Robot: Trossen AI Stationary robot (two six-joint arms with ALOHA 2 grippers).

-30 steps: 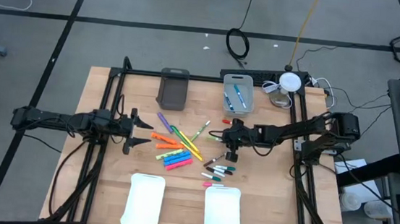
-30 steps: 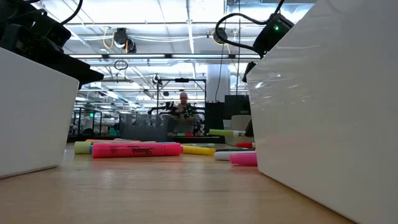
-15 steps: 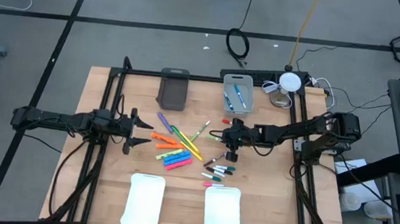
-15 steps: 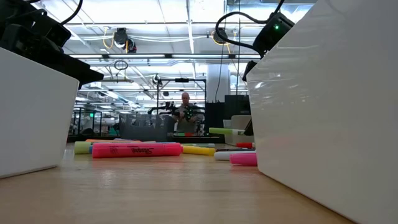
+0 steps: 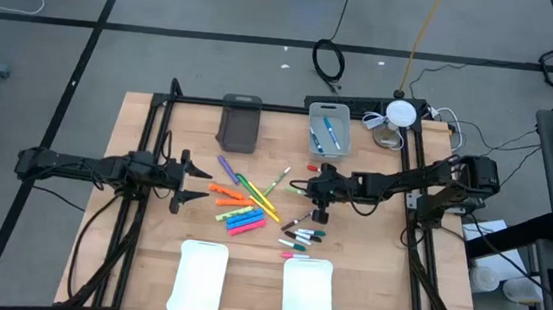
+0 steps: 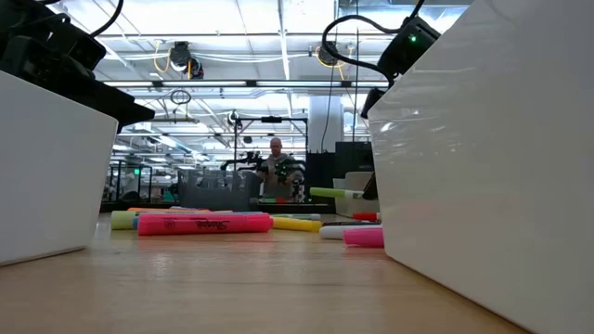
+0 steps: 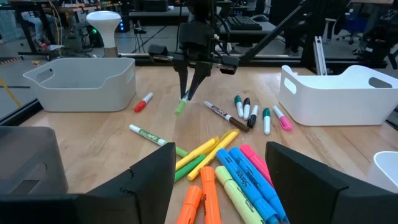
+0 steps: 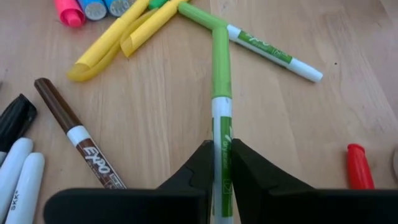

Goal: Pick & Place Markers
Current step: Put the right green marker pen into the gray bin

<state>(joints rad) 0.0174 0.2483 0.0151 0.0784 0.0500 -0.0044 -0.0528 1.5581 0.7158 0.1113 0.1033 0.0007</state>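
Note:
Chunky orange, yellow, blue, pink, green and purple markers (image 5: 240,206) lie in a heap mid-table, also seen from the left wrist as markers (image 7: 227,171). Thin capped markers (image 5: 301,238) lie to their right. My right gripper (image 5: 299,188) is right of the heap, shut on a white-barrelled, green-capped marker (image 8: 220,118); from the left wrist this held marker (image 7: 181,107) shows below the right gripper (image 7: 188,93). My left gripper (image 5: 190,181) waits open left of the heap, its fingers framing the left gripper (image 7: 221,155) view. My right gripper pinches the green-capped marker by its white barrel (image 8: 222,149), just behind the cap, between the two fingertips (image 8: 202,163). The fingers come from the table's right, slanting down, and lie along the marker. The cap end (image 6: 330,193) sticks out toward the table's left, lifted clear.
A light bin (image 5: 327,129) holding blue markers and a dark grey bin (image 5: 240,123) stand at the far edge. Two white trays (image 5: 199,277) (image 5: 305,295) sit at the near edge. A red marker (image 5: 313,166) and a green-tipped one (image 5: 276,183) lie loose. A person shows far behind.
My right gripper has raised the green-capped marker a little, still shut on it; in the low view the marker stands slightly higher than a second ago.

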